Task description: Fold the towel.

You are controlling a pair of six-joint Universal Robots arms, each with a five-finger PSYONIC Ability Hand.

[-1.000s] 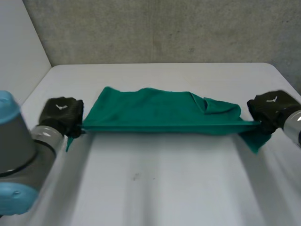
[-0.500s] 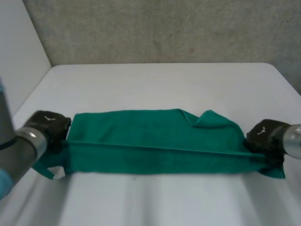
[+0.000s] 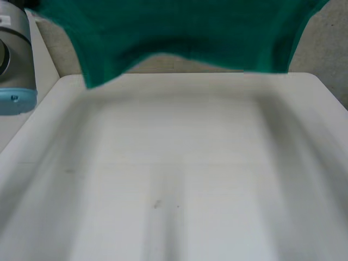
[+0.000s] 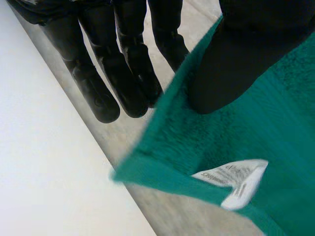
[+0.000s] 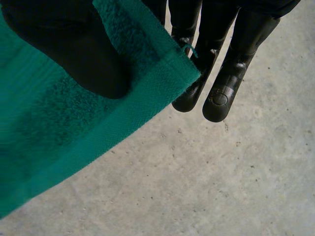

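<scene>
Green towel [image 3: 185, 30] aloft, left hand [image 4: 231, 73] pinching corner

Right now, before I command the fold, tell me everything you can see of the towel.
The towel is dark green terry cloth with a flat woven hem band along its edge and a white label sewn near one corner. It hangs spread in the air above the table, apparently clear of it, with an uneven lower edge. The left robot hand pinches the labelled corner between thumb and fingers. The right robot hand pinches another corner likewise.
</scene>
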